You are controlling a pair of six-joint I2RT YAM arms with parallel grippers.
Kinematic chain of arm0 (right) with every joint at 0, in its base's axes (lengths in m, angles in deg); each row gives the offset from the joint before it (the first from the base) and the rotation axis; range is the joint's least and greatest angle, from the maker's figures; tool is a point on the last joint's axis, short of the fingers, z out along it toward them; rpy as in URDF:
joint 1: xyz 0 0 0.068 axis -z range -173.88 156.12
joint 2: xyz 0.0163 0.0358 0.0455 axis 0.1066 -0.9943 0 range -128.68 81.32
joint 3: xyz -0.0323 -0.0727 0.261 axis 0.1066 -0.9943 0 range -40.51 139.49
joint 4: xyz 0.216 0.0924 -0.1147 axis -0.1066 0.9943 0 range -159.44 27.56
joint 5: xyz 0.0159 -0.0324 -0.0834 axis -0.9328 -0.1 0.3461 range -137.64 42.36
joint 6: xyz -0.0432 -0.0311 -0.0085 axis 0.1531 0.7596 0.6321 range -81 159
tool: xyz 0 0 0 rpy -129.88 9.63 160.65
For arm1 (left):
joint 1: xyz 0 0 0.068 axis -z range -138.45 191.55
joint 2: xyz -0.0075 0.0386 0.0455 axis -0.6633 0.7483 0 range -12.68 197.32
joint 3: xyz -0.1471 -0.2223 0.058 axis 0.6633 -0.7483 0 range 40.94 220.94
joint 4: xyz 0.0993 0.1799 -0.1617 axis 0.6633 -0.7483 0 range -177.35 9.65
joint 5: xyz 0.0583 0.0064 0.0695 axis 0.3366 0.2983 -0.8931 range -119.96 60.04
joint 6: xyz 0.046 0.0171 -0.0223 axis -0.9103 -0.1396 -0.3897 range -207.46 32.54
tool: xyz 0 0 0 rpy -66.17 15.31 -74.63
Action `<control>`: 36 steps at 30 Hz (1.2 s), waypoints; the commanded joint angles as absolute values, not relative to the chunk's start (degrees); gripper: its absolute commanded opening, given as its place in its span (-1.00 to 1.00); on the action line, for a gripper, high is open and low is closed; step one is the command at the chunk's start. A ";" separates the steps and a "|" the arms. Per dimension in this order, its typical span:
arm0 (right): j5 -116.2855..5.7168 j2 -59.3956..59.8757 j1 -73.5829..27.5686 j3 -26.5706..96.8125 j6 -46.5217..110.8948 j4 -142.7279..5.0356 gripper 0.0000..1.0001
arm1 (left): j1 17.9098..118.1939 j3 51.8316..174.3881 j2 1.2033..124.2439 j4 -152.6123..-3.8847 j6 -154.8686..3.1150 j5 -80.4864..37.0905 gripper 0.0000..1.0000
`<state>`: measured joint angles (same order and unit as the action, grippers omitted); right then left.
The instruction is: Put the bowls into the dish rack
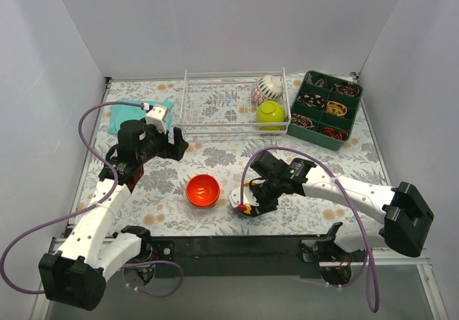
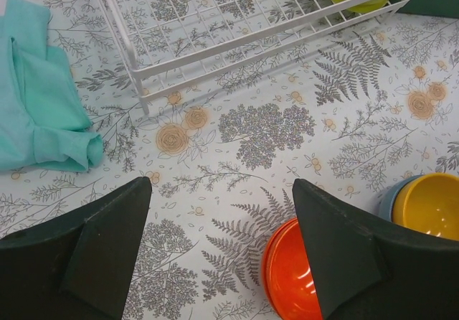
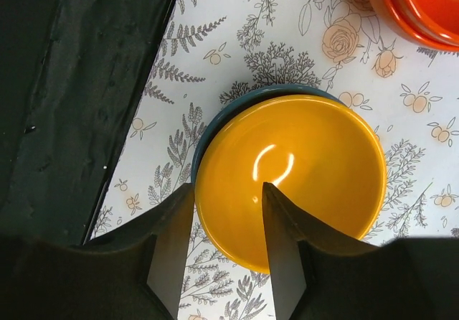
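The white wire dish rack (image 1: pixel 215 108) stands at the back with a lime-green bowl (image 1: pixel 270 114) and a pale dark-striped bowl (image 1: pixel 267 88) in its right end. A red-orange bowl (image 1: pixel 203 190) sits on the table. An orange-yellow bowl (image 3: pixel 308 162) is nested in a blue bowl (image 3: pixel 215 123). My right gripper (image 3: pixel 227 191) is closing, its fingers straddling the yellow bowl's near rim, one inside and one outside. My left gripper (image 2: pixel 221 191) is open and empty above the table, with the red-orange bowl (image 2: pixel 290 277) by its right finger. The rack (image 2: pixel 215 40) lies beyond it.
A teal cloth (image 1: pixel 118 117) lies left of the rack. A dark green compartment tray (image 1: pixel 325 108) of small items stands right of it. The table's dark front edge (image 3: pixel 93 83) runs close to the stacked bowls.
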<state>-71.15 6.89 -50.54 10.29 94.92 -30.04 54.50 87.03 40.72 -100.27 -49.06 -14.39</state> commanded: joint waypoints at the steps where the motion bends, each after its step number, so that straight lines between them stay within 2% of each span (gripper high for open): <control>1: -70.41 7.49 -51.01 9.76 96.66 -28.66 0.00 | 53.95 86.91 41.37 -99.16 -48.96 -14.67 0.60; 12: -71.02 8.02 -51.27 6.51 96.83 -29.89 -0.05 | 52.72 86.38 42.16 -98.55 -47.47 -13.44 0.60; 17: -70.93 8.55 -51.27 5.63 96.13 -31.12 -0.15 | 52.45 86.29 42.78 -98.02 -46.94 -12.56 0.60; 24: -70.50 9.07 -51.27 5.72 94.99 -31.82 -0.57 | 52.28 86.21 43.30 -97.40 -46.41 -11.85 0.60; 31: -69.00 8.20 -51.36 10.19 94.99 -28.93 -0.80 | 52.10 86.64 43.57 -96.70 -45.53 -10.71 0.60; 36: -67.16 6.53 -51.27 18.35 94.20 -26.20 -0.97 | 52.10 88.57 44.71 -96.26 -45.36 -9.75 0.59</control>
